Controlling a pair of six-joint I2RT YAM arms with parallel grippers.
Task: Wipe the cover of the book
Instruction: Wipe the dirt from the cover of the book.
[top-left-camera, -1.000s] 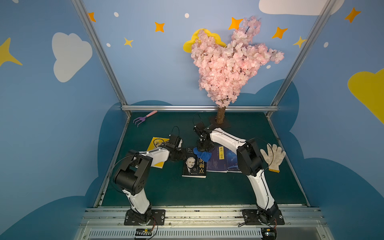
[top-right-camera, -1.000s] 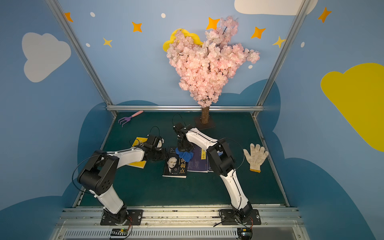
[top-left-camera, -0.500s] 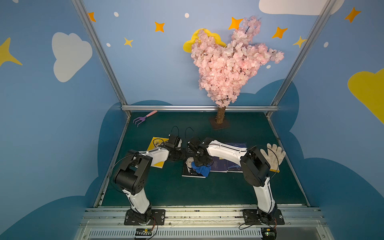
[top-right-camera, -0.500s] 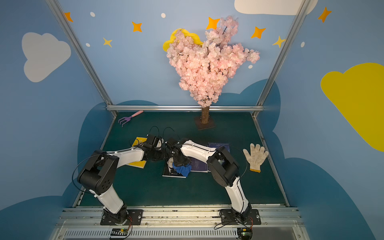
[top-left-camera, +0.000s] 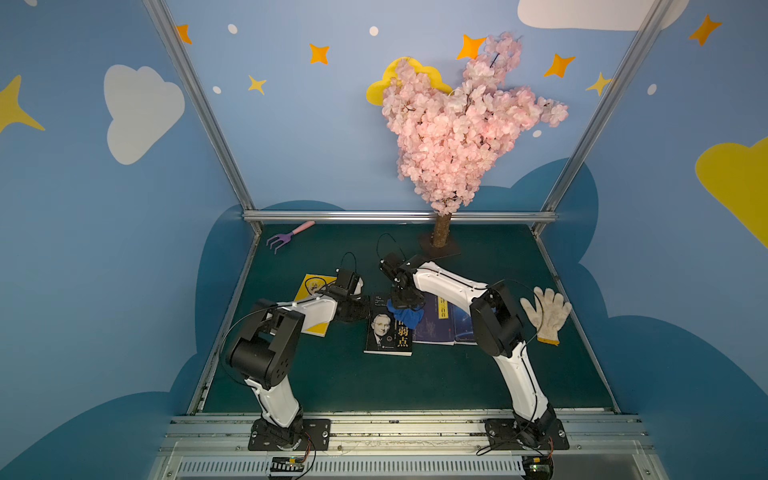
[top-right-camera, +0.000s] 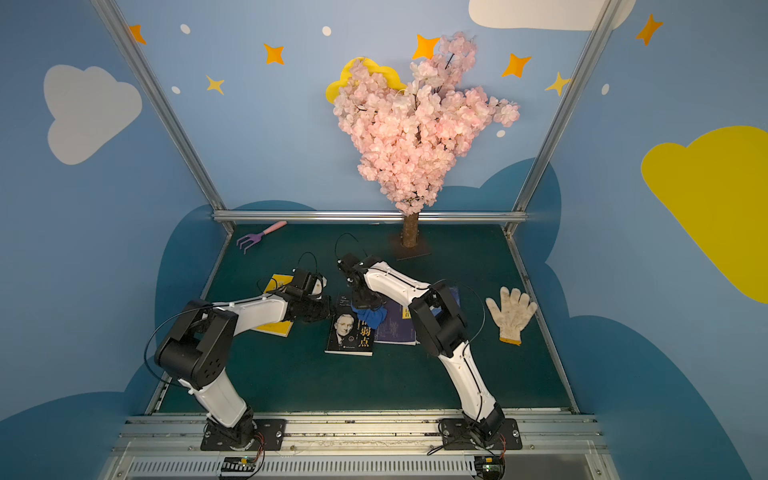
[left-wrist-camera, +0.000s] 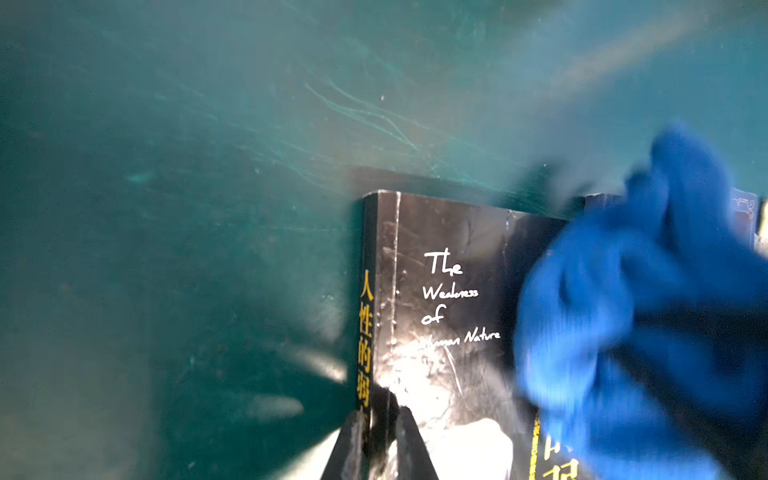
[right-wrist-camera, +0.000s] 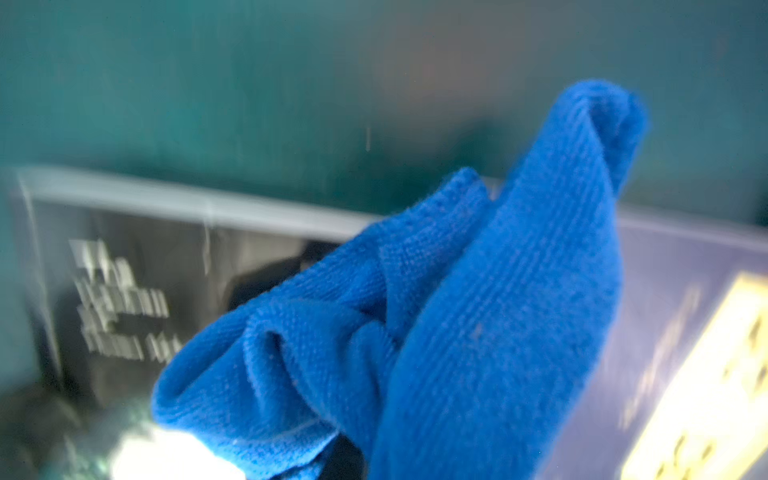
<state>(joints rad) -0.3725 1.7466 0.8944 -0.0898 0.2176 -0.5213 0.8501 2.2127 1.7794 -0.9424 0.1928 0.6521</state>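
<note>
A second ago my right pincer held the blue cloth at the far right corner of the black book. Half a second ago it had drawn the cloth down to the near part of the cover. Now it is back at the far right part, so one stroke down and up is made. The cloth rests on the cover beside the yellow characters and reaches a little over the edge, onto the dark blue book lying just beside. This pincer is closed tight on the cloth; its jaws are hidden under the folds. My left pincer has not moved in this time. Its jaws are nearly together, and in the left wrist view they sit on both sides of the spine edge, so I judge that it pins the book against the pull of the cloth. The book has stayed in its place, flat and face up on the green tabletop, near the middle, between the yellow book and the dark blue one. I judge that the right half of the cover has got its wipe. The portrait side near the spine is not clearly reached yet, so the wiping is in progress and more strokes toward the spine are needed.
</note>
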